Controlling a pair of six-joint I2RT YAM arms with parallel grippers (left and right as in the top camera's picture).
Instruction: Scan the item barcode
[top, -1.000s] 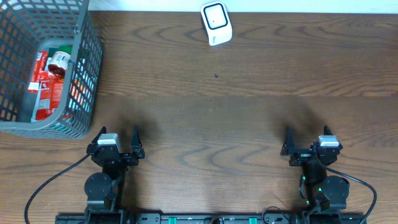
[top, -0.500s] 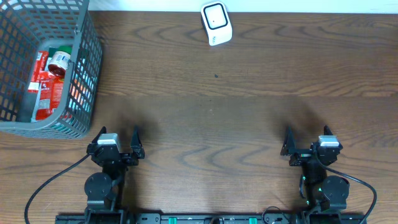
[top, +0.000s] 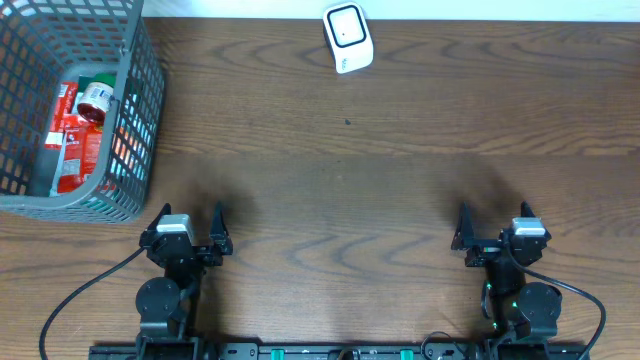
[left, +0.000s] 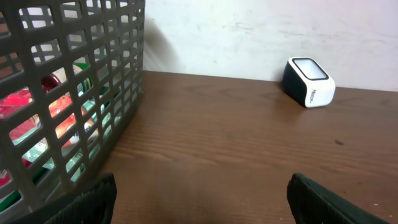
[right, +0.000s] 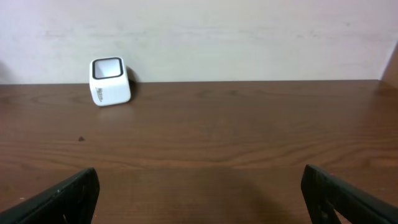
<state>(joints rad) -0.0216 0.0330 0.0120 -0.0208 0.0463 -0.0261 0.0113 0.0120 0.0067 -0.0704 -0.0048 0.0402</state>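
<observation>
Red-and-green packets (top: 75, 135), perhaps with a small can among them, lie inside the grey mesh basket (top: 143, 120) at the table's (top: 350, 180) far left. The white scanner (top: 348, 38) stands well apart at the far edge. The left gripper (top: 191, 213) and right gripper (top: 494, 213) sit near the front edge, jaws spread and empty.

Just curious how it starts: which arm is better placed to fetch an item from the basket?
Probably left. The left gripper sits open close to the basket; the right gripper, also open, is much farther away.
</observation>
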